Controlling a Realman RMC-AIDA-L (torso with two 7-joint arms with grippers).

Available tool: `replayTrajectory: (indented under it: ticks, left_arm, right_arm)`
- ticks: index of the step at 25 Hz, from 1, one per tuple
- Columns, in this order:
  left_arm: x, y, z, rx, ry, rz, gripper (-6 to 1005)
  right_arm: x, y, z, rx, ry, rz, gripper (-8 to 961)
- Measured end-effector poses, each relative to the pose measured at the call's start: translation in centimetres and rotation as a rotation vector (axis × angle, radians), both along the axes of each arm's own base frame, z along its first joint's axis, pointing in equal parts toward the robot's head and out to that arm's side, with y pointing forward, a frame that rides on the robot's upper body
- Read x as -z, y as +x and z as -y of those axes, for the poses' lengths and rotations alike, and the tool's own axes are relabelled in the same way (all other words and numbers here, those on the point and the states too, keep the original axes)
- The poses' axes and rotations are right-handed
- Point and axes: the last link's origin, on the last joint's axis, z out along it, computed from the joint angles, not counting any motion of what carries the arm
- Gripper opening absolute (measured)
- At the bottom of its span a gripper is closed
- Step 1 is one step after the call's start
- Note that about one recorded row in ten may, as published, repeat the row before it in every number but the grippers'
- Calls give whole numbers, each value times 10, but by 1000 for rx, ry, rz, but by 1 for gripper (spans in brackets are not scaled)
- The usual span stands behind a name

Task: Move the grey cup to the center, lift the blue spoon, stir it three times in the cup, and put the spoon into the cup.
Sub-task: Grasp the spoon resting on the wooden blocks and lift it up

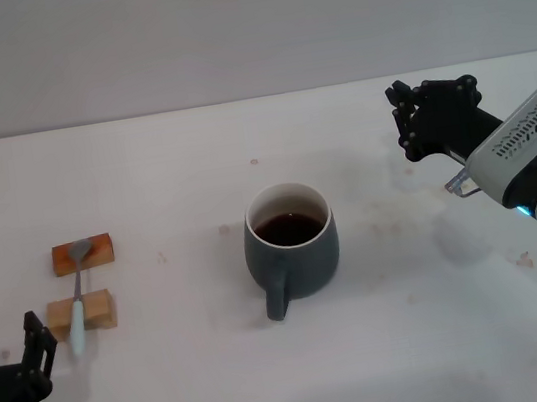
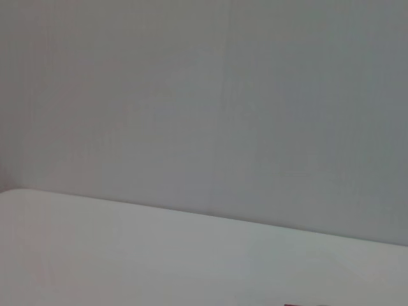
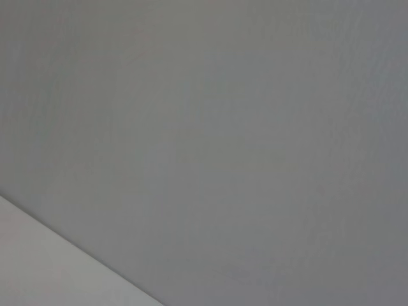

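The grey cup [image 1: 293, 248] stands upright near the middle of the white table [image 1: 164, 176], its handle turned toward me and dark liquid inside. Far left, the blue spoon [image 1: 78, 305] lies across two small wooden blocks, its metal bowl on the orange block [image 1: 83, 254] and its pale handle over the tan block [image 1: 82, 313]. My left gripper [image 1: 39, 341] sits low at the table's front left corner, just beside the spoon's handle end and apart from it. My right gripper [image 1: 398, 123] hangs shut well to the right of the cup, raised above the table.
Both wrist views show only the grey wall and a strip of the table [image 2: 127, 255]. The grey wall runs along the table's far edge. Faint stains mark the surface to the right of the cup.
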Motion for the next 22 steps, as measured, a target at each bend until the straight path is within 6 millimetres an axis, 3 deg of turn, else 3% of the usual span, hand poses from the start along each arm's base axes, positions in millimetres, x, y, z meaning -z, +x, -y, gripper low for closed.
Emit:
replayTrajectory:
  ticks: [22]
  left_arm:
    - [22,11,0,47,-26,27,721]
  right_arm:
    - [2,3,4,-2,-11,12,50]
